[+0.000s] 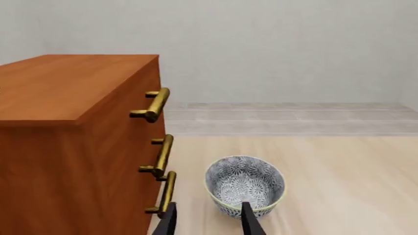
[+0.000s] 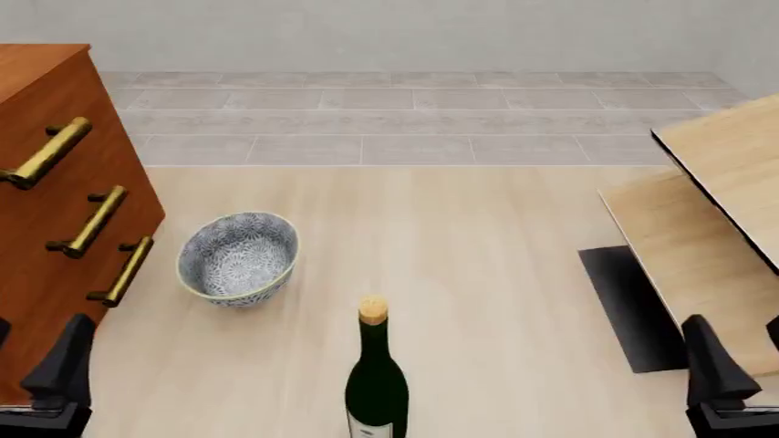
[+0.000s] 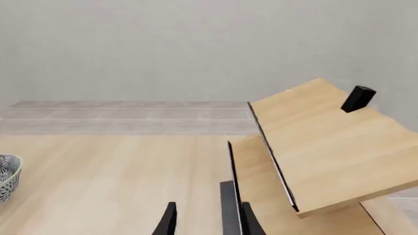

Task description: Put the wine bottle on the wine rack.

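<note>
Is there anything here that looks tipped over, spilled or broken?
Nothing stands out. The wine bottle stands upright and corked, the bowl sits upright beside the cabinet, and the wine rack looks intact, its slanted panels apparently part of its design.

On the tabletop (image 2: 487,265) I count one wine bottle (image 2: 375,383), one patterned bowl (image 2: 239,256), one reddish-brown cabinet (image 2: 49,246) carrying three brass handles (image 2: 93,222), and one pale-wood wine rack (image 2: 718,228) on a single black base plate (image 2: 627,306). Two tools: the left tool (image 2: 55,370) and the right tool (image 2: 718,374).
</note>
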